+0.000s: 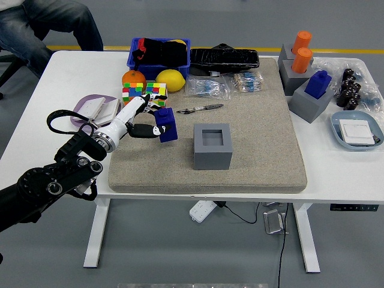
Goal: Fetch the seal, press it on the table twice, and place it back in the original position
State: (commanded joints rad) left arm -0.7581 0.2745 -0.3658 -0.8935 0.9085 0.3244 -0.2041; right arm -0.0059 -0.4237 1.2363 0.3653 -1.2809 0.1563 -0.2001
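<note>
Left hand (146, 115), white-fingered on a black arm, fingers closed around the dark blue block-shaped seal (167, 124), holding it over the left part of the grey felt mat (264, 150) on the white table (336, 174). Right of the hand and apart from it, the grey square holder with an open recess (212, 146) stands on the mat. Just beyond the hand: two multicoloured puzzle cubes (144, 93), a yellow lemon (170, 79); to its left, a lilac plate (90, 108).
</note>
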